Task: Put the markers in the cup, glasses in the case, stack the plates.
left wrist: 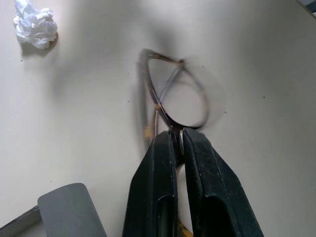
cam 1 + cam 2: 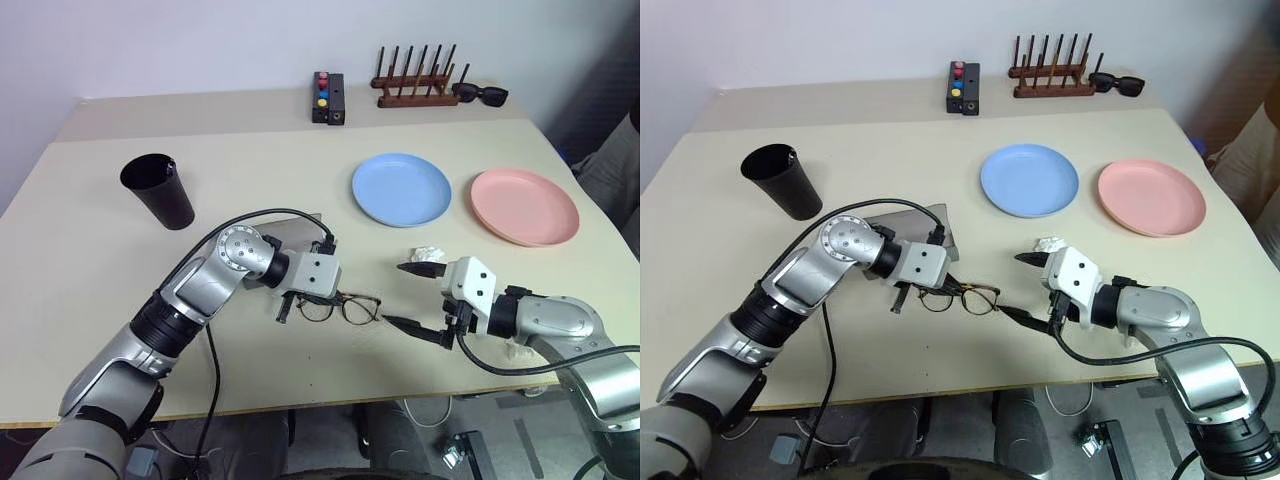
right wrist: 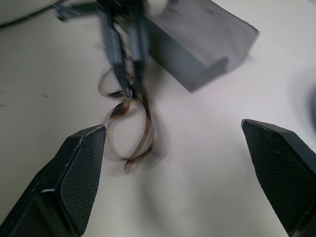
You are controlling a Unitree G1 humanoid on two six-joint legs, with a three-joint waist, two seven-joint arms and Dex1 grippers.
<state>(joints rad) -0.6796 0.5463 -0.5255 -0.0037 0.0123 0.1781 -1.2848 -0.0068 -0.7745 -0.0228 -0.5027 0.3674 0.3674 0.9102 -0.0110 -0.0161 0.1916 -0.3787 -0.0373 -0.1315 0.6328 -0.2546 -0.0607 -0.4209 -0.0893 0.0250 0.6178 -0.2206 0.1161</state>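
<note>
The thin dark-framed glasses (image 2: 342,308) are held just above the table near its front edge. My left gripper (image 1: 177,136) is shut on the bridge of their frame, as the left wrist view shows. To the right my right gripper (image 2: 408,295) stands open and empty, pointing at the glasses from a short way off. The grey case (image 2: 925,220) lies just behind my left wrist, partly hidden by it. The black cup (image 2: 160,190) stands upright at the left. The light blue plate (image 2: 400,188) and the pink plate (image 2: 524,205) lie side by side at the right. The markers are out of view.
A crumpled white paper (image 2: 427,253) lies just behind my right gripper. At the table's back stand a black button box (image 2: 328,97) and a wooden peg rack (image 2: 415,85) with black sunglasses (image 2: 480,94) beside it.
</note>
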